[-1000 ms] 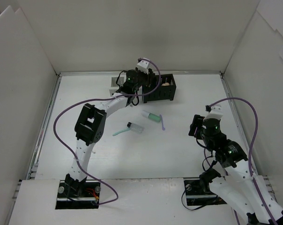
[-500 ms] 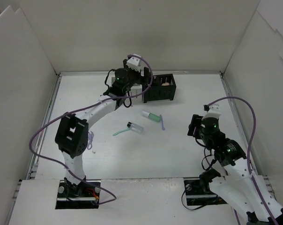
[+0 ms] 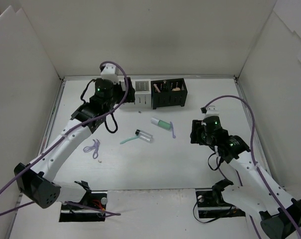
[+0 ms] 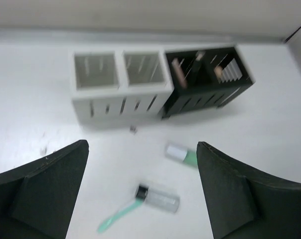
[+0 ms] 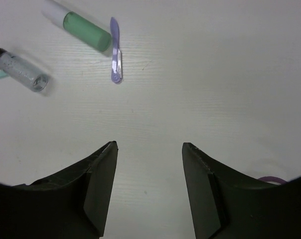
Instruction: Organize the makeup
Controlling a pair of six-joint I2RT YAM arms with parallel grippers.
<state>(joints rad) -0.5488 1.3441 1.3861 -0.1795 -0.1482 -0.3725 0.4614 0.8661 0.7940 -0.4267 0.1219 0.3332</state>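
The loose makeup lies mid-table: a mint-green tube (image 3: 160,123), a clear vial with a black cap (image 3: 144,135), a mint stick (image 3: 126,141) and a purple stick (image 3: 173,130). The black slotted box (image 3: 169,93) at the back holds a pinkish stick (image 4: 179,71) and a peach sponge (image 4: 218,72). My left gripper (image 4: 143,145) hovers open and empty, high up at the left end of the boxes. My right gripper (image 5: 149,145) is open and empty over bare table, right of the purple stick (image 5: 115,52) and tube (image 5: 85,30).
A white slotted box (image 3: 139,92) with bare compartments stands against the black one's left side. A purple loop (image 3: 92,148) lies on the table at the left. A tiny dark bit (image 3: 139,111) sits in front of the white box. White walls enclose the table.
My left arm has swung back and to the left, away from the black box, and its jaws have opened. My right gripper has moved left toward the loose items.
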